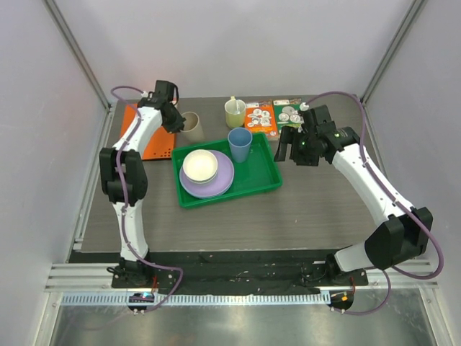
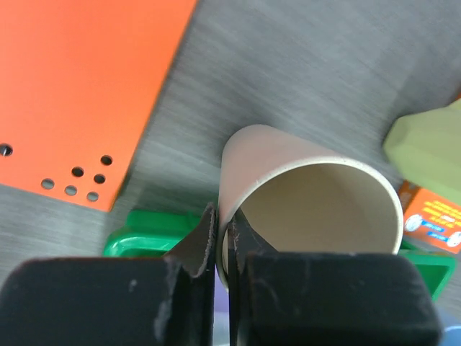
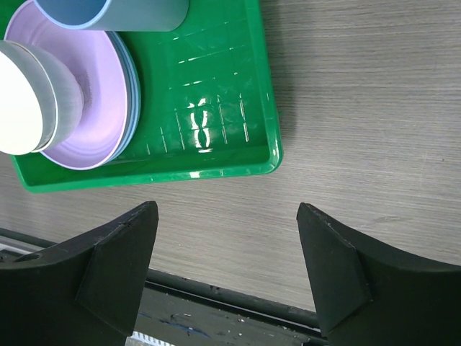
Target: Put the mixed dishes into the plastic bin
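Beige cup rim in left gripper

Tray: bright green, with a ribbed grid seen on the floor.
Top plate: lilac.
Lower plate: light blue, shown only as a rim.
Bowl: cream.
Cup in tray: blue.
Cup outside tray: beige.
Mug: pale yellow-green.
Folder: orange, dotted with small dark holes.
Cards: one orange, one green, both printed with pale pictures.
Table: grey wood grain.
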Controlling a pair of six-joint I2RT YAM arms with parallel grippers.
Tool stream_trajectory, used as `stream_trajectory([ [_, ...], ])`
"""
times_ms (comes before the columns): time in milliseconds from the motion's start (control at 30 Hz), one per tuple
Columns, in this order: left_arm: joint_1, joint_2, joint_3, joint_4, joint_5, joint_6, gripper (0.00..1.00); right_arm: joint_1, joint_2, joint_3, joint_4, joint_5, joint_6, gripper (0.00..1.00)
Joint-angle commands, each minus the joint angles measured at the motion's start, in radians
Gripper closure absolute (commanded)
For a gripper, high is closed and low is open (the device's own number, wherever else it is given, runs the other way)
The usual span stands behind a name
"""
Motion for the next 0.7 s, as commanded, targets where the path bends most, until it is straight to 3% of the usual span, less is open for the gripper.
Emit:
stream_trajectory([
  [0,0.005,-0.012,0.115,0.025,0.007,-0.008,1.00,-0.013,-0.042,-0.003,0.037,-0.018,0.000,0.17],
  [133,0.005,-0.087,0.140,0.018,-0.028,0.016,1.00,-0.019,-0.054,-0.015,0.050,-0.023,0.006,0.17],
  [333,-0.038,-0.277,0.194,-0.096,-0.025,0.183,1.00,-0.027,-0.082,-0.002,0.066,-0.060,0.035,0.17],
  [533,-0.133,-0.585,-0.075,-0.046,-0.016,0.188,1.00,-0.027,-0.145,0.060,0.144,-0.124,0.089,0.18],
  [667,-0.266,-0.657,-0.164,-0.076,0.044,0.179,1.00,-0.022,-0.165,0.118,0.173,-0.124,0.158,0.21],
])
